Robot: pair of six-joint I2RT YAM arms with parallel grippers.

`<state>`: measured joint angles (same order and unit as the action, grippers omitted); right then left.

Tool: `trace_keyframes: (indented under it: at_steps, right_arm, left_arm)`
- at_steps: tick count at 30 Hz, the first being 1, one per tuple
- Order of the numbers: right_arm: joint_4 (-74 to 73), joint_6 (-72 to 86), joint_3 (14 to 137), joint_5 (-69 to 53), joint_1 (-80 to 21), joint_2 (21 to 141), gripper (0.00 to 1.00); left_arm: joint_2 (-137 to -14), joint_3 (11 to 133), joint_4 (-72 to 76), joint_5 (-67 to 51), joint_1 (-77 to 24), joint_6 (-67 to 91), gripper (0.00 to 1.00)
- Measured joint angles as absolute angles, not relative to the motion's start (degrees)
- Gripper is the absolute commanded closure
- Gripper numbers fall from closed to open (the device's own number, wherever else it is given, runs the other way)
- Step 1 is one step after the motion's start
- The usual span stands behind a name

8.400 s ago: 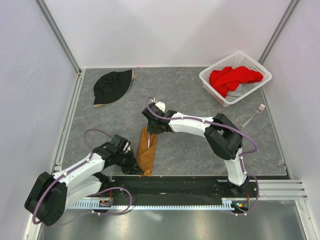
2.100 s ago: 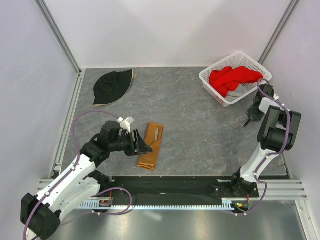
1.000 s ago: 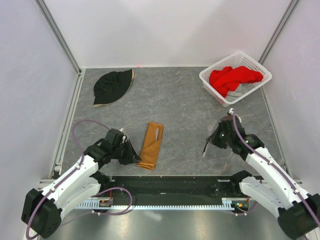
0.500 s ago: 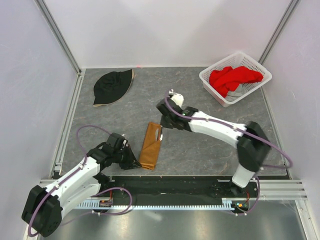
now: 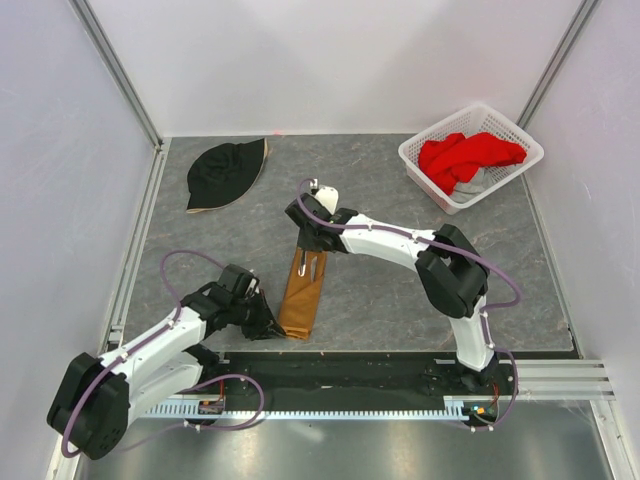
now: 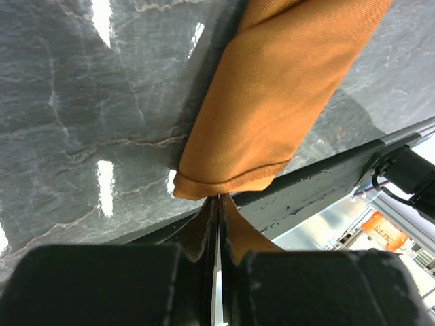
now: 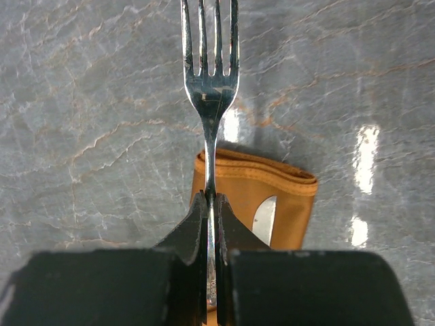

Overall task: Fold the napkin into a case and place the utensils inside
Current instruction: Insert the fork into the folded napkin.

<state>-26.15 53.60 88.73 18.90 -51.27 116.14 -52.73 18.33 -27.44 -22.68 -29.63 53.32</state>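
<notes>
Gripping the fork (image 7: 209, 81) by its handle, right gripper (image 7: 209, 204) jaws tight, tines past the case (image 5: 302, 290) mouth, mid-table (image 5: 400, 200); knife (image 7: 264, 219) tip shows inside. Left gripper (image 6: 219, 204) jaws pressed together at the case's near end, seemingly pinching cloth.

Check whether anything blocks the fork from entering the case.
Nothing visible does. The right gripper holds the fork over the open end of the case; the knife shows in its mouth, to one side. The left gripper pinches the near end.
</notes>
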Motion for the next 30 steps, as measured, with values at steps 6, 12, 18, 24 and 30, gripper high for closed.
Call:
trace_keyframes:
  at_steps: [6,12,18,24,30]
  right_arm:
    - [-26.3,53.7,89.2,20.9,-54.2,117.9,1.0]
    - [-27.3,53.8,89.2,22.2,-56.0,119.3,1.0]
    - [-27.9,53.8,89.2,23.2,-56.6,119.3,1.0]
    - [-28.8,54.7,89.2,23.5,-57.7,119.3,1.0]
    - [-29.1,56.1,88.4,23.5,-58.6,119.2,1.0]
  left_arm:
    - [-53.3,17.7,-25.9,-22.7,-29.6,53.3,0.95]
    - [-53.3,16.7,-24.9,-22.7,-29.6,53.3,0.95]
    - [-53.3,16.4,-24.6,-22.7,-29.6,53.3,0.95]
    - [-53.6,16.4,-24.2,-22.7,-29.6,53.3,0.96]
    - [-53.6,16.4,-23.8,-22.7,-29.6,53.3,0.96]
